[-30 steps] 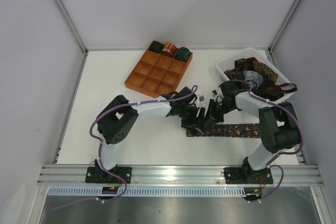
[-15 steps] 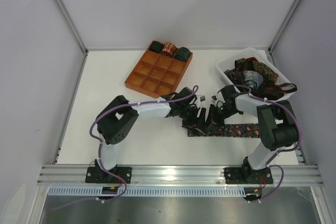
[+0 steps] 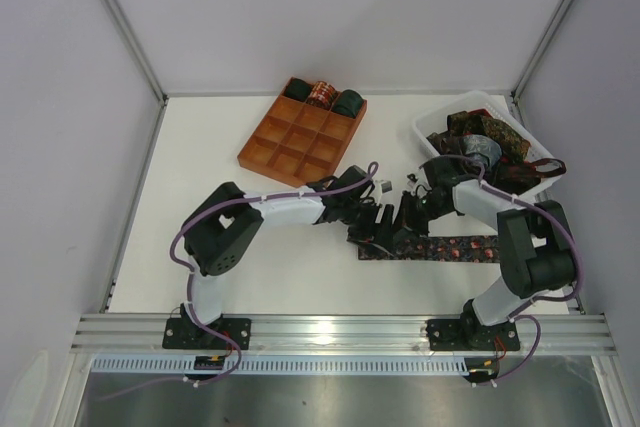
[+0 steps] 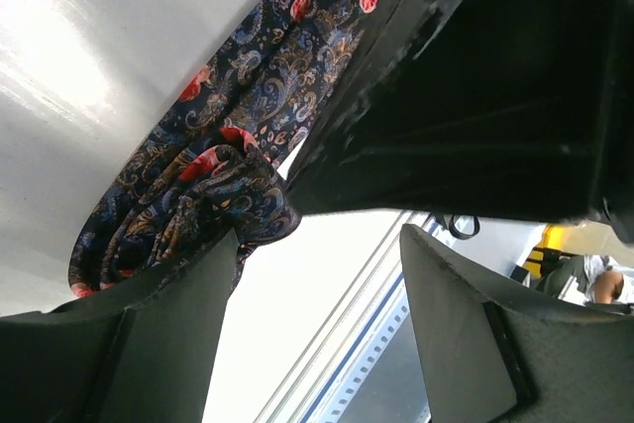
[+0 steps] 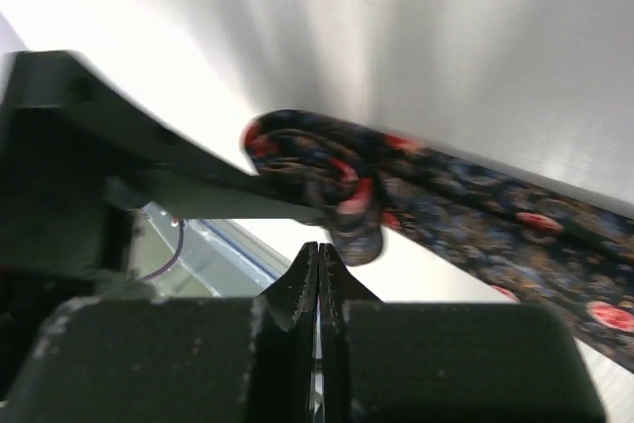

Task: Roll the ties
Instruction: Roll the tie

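The left pincer (image 4: 319, 240) stands with its jaws well apart. The started coil (image 4: 198, 185) of the paisley tie (image 3: 450, 247) sits close against the tip of one finger, not between the two. It seems placed to steady the roll from the side, or to get around it, rather than to pinch it. The right pincer (image 5: 318, 255) is pressed together on nothing, its tips just under the coil in its own view. It is probably serving as a blunt prod that stops the turn springing open. From the coil the tie runs flat along the table (image 3: 200, 167) past the right pincer, so the rolling looks barely begun. Well beyond both pincers, three rolled ties (image 3: 322, 95) fill the far row of the tray (image 3: 285, 152), and more lie heaped in the bin (image 3: 425, 132).
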You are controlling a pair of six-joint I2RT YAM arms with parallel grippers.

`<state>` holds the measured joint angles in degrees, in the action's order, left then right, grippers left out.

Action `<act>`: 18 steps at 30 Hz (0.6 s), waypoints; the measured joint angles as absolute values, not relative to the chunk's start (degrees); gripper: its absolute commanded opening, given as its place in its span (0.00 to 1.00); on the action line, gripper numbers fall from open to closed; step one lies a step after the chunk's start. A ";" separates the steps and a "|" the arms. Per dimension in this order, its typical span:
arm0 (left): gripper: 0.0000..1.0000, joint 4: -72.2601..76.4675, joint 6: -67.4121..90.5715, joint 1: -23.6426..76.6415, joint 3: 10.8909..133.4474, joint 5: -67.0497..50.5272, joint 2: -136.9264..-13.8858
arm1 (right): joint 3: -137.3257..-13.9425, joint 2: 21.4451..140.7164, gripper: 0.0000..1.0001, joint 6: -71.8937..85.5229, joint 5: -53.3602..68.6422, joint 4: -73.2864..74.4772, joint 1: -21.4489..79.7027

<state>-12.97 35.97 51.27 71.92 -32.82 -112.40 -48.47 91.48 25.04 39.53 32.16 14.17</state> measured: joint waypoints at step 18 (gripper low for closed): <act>0.89 -12.67 33.85 50.81 71.64 -32.93 -111.28 | -48.99 99.55 0.00 24.73 41.21 30.00 14.81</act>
